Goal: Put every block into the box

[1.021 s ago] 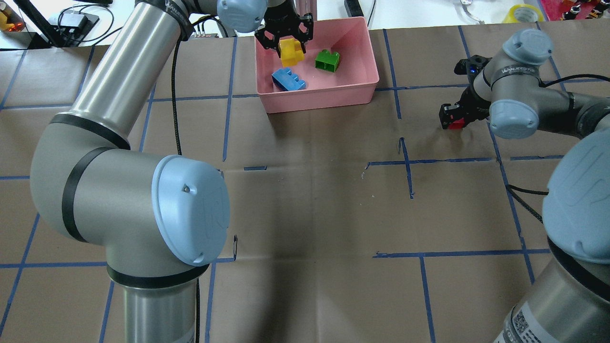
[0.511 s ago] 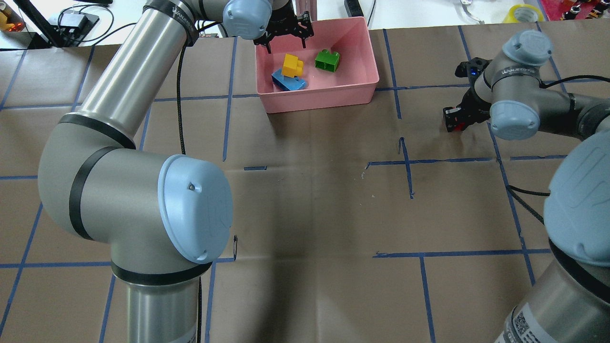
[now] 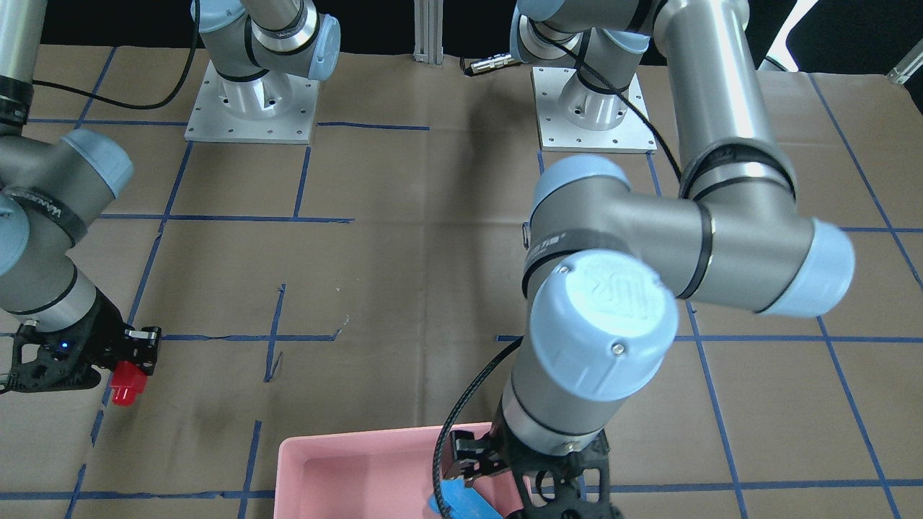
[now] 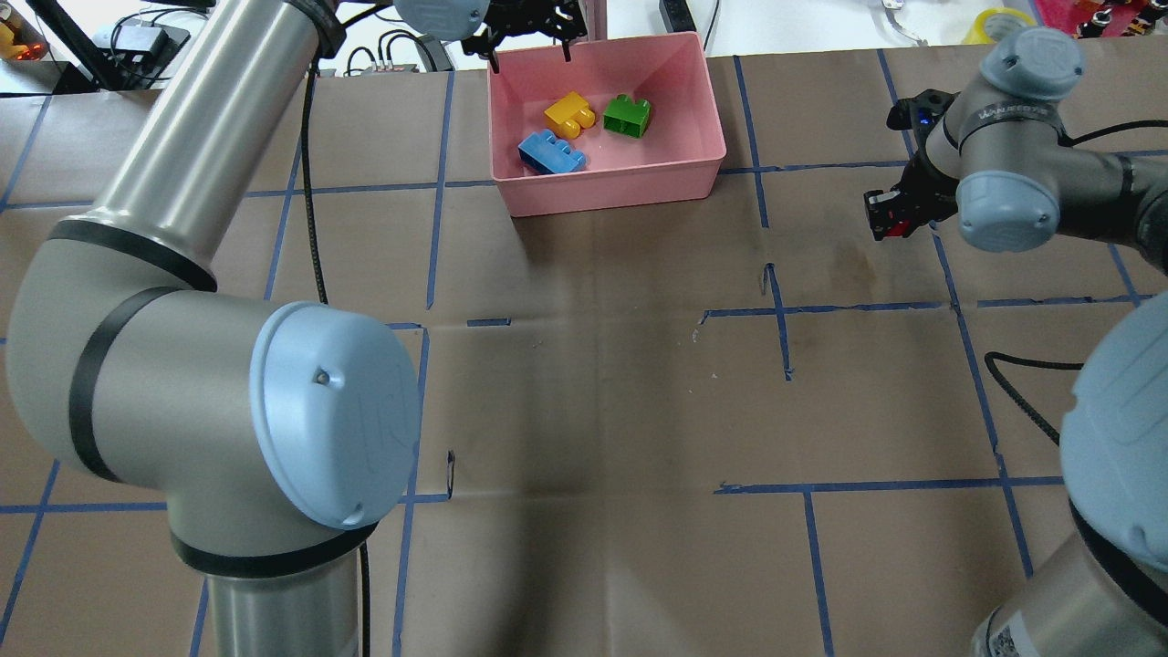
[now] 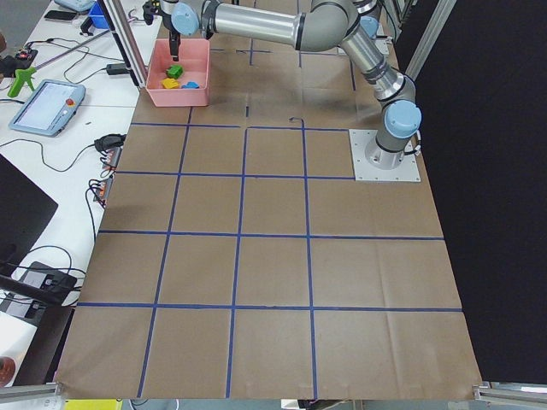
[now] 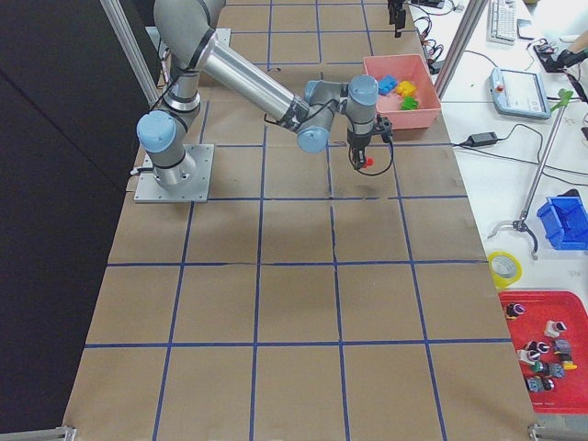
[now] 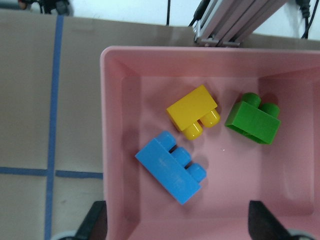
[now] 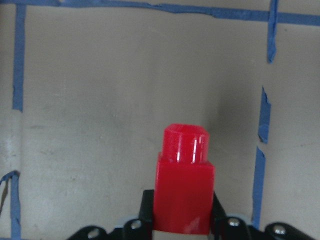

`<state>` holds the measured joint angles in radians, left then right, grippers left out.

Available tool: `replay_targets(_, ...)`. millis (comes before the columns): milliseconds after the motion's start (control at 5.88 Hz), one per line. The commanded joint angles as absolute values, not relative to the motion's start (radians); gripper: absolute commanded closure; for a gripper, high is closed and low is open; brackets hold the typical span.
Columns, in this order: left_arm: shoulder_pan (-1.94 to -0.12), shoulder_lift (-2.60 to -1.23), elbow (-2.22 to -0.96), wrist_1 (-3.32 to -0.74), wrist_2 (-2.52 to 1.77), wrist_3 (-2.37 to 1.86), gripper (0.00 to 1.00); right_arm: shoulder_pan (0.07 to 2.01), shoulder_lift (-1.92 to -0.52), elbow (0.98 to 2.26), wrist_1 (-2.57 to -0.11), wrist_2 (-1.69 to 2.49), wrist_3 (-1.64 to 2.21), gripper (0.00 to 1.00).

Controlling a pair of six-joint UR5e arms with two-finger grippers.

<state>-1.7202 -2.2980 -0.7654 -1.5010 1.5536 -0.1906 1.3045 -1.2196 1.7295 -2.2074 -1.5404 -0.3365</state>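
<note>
The pink box [image 4: 607, 187] stands at the table's far middle. In it lie the yellow block [image 4: 569, 114], the green block [image 4: 627, 116] and the blue block [image 4: 551, 152]. My left gripper [image 4: 531, 50] hangs open and empty above the box's far left corner. The left wrist view looks down on the yellow block [image 7: 192, 112], the green block [image 7: 252, 121], the blue block [image 7: 172, 167] and the box's rim [image 7: 107, 125]. My right gripper [image 4: 890, 219] is shut on the small red block [image 8: 184, 192] and holds it above the paper, right of the box. The red block also shows in the front view [image 3: 127, 382].
Brown paper with a blue tape grid [image 4: 776, 310] covers the table. An aluminium post [image 7: 235, 22] and cables stand just behind the box. A yellow tape roll [image 4: 1002, 25] lies at the far right. A red parts tray [image 6: 542, 354] sits off the table.
The left gripper let go of the yellow block, which dropped into the box beside the blue one, and drew back upward. The right gripper moved slightly right and away with the red block.
</note>
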Motion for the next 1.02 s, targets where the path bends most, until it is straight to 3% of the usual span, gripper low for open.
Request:
replay_targets(0, -1.645, -2.046, -1.011, -1.565, 1.554, -0.031, 0.00, 1.319, -1.316, 1.691, -2.190, -1.534, -0.331, 0.94)
replay_targets(340, -1.590, -1.762, -1.338, -1.551, 1.552, 0.084, 0.00, 1.466, -1.252, 1.648, -2.383, -1.345, -0.334, 0.94)
replay_targets(511, -1.585, -1.656, -1.459, -1.536, 1.552, 0.110, 0.00, 1.529, -1.136, 1.546, -2.476, -1.285, -0.333, 0.94)
replay_targets(851, -1.588, -1.605, -1.503, -1.517, 1.555, 0.160, 0.00, 1.604, -0.940, 1.306, -2.476, -1.285, -0.331, 0.94)
